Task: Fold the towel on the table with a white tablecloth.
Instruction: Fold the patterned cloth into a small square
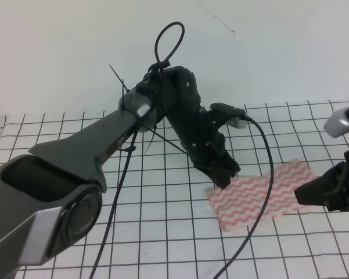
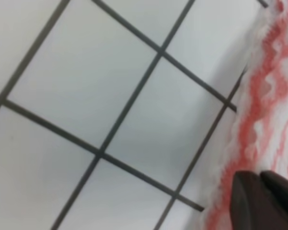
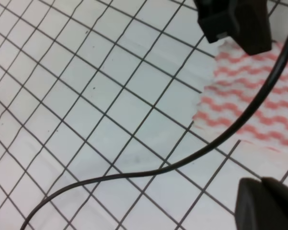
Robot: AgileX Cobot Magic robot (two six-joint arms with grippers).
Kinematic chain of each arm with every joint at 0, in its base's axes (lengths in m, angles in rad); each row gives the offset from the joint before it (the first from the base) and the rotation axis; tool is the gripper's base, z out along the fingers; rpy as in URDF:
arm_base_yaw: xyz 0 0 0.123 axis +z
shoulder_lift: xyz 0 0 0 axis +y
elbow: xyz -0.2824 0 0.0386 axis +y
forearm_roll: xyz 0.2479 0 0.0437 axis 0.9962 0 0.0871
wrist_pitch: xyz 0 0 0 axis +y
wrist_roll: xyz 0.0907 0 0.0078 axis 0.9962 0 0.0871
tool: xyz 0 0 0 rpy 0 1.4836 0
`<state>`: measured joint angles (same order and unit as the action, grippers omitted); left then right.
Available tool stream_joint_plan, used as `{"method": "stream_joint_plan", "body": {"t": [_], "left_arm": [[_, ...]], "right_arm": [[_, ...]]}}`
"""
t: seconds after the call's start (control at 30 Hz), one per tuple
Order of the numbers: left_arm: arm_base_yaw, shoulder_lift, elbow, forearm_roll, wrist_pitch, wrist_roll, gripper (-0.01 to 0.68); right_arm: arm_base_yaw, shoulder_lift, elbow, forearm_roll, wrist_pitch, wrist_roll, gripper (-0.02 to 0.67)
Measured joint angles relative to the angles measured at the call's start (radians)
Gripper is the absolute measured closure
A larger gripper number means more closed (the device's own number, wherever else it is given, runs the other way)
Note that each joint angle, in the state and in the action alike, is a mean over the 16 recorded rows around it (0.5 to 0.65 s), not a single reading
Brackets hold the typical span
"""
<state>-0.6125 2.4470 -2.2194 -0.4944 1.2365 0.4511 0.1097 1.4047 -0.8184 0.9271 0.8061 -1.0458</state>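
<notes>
The towel (image 1: 261,197) lies flat on the white tablecloth (image 1: 162,232), the left gripper (image 1: 225,177) tip-down at its left edge and the right gripper (image 1: 313,195) at its right end, both jaw states indiscernible.

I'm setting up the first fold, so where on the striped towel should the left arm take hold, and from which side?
Probably the short left edge of the towel, near its far corner, where the left gripper already hangs. The cloth lies flat and thin on the white tablecloth, so coming down from above and pinching the edge with the fingers suits it, then carrying it toward the right end.
</notes>
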Motion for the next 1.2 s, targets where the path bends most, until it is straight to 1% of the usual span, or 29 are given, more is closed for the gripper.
{"method": "stream_joint_plan", "body": {"t": [0.13, 0.23, 0.33, 0.67, 0.8, 0.9, 1.0, 1.2], "left_arm": [[0.000, 0.000, 0.000, 0.005, -0.001, 0.005, 0.669], [0.000, 0.000, 0.000, 0.005, -0.003, 0.009, 0.650], [0.000, 0.000, 0.000, 0.004, -0.008, 0.007, 0.611], [0.000, -0.018, 0.000, 0.008, -0.016, -0.013, 0.449], [0.002, -0.040, -0.001, 0.036, -0.012, -0.034, 0.413], [0.008, -0.064, -0.001, 0.068, -0.001, -0.055, 0.414], [0.020, -0.094, -0.001, 0.097, 0.012, -0.081, 0.435], [0.058, -0.174, -0.001, 0.102, 0.033, -0.136, 0.520]], "right_arm": [[0.000, 0.000, 0.000, 0.000, 0.010, -0.003, 0.639], [0.000, 0.000, 0.000, 0.000, 0.015, -0.005, 0.640], [0.000, 0.000, 0.000, 0.000, 0.020, -0.007, 0.640], [0.000, 0.000, 0.000, 0.000, 0.015, 0.004, 0.635], [-0.002, 0.000, 0.000, -0.003, -0.015, 0.030, 0.612], [-0.009, 0.000, 0.000, -0.017, -0.057, 0.079, 0.578], [-0.026, 0.001, 0.000, -0.047, -0.110, 0.146, 0.533], [-0.096, 0.028, 0.000, -0.113, -0.186, 0.290, 0.437]]}}
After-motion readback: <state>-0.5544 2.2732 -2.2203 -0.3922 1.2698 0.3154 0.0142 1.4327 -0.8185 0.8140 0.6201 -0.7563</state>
